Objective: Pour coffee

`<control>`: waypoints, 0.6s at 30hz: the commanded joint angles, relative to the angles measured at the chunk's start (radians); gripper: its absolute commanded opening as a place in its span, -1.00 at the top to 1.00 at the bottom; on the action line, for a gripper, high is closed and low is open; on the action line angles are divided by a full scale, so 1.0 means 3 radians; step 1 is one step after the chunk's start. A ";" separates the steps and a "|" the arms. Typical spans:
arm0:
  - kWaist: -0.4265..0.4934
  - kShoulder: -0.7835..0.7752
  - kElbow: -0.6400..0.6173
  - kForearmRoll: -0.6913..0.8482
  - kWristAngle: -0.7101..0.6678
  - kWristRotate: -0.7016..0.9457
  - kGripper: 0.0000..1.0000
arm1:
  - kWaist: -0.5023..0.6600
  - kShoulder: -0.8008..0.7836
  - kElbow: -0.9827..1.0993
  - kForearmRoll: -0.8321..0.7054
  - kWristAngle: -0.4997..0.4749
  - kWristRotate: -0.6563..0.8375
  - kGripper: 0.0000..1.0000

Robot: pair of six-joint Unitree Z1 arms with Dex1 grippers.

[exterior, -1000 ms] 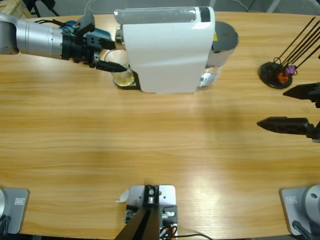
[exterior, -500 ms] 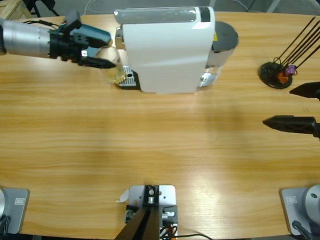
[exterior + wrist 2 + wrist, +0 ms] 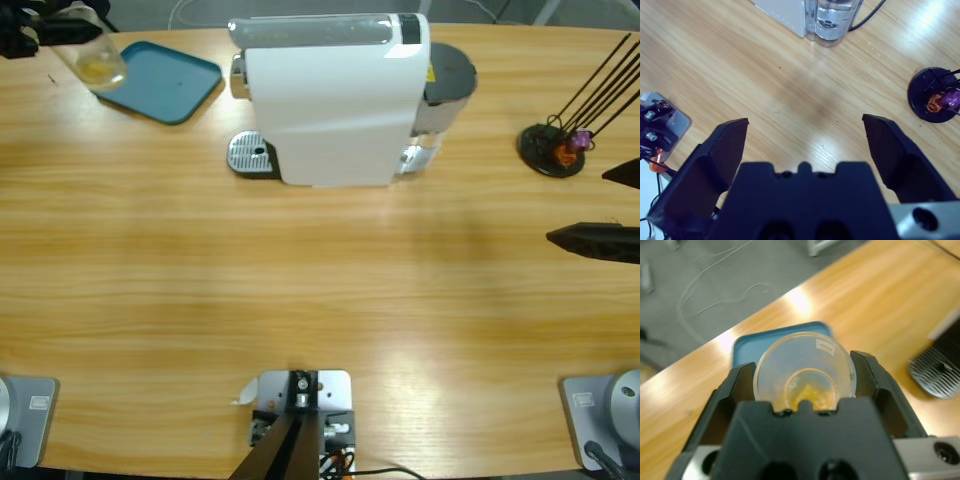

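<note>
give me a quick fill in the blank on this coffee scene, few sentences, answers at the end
1. The left gripper is shut on a clear ____ holding a shallow layer of coffee.
2. The tray on the table is ____ in colour.
3. The coffee machine has a ____ body.
4. The right gripper has its jaws ____.

Answers: glass; blue; white; open

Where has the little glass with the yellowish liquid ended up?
The glass is at the high view's far upper left, gripped in the left claw, beside the blue tray and well left of the white coffee machine.
</note>
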 commanded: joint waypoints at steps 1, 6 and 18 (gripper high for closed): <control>0.0064 0.0640 -0.0455 -0.0061 0.0592 -0.0403 1.00 | 0.0022 0.0032 0.0136 -0.0121 -0.0112 0.0041 -1.00; -0.0009 0.1086 -0.0661 -0.0254 0.0541 -0.0566 1.00 | 0.0022 0.0127 0.0148 -0.0222 -0.0194 0.0035 -1.00; -0.0110 0.1469 -0.0709 -0.0590 0.0541 -0.0553 1.00 | 0.0001 0.0154 0.0202 -0.0280 -0.0208 0.0005 -1.00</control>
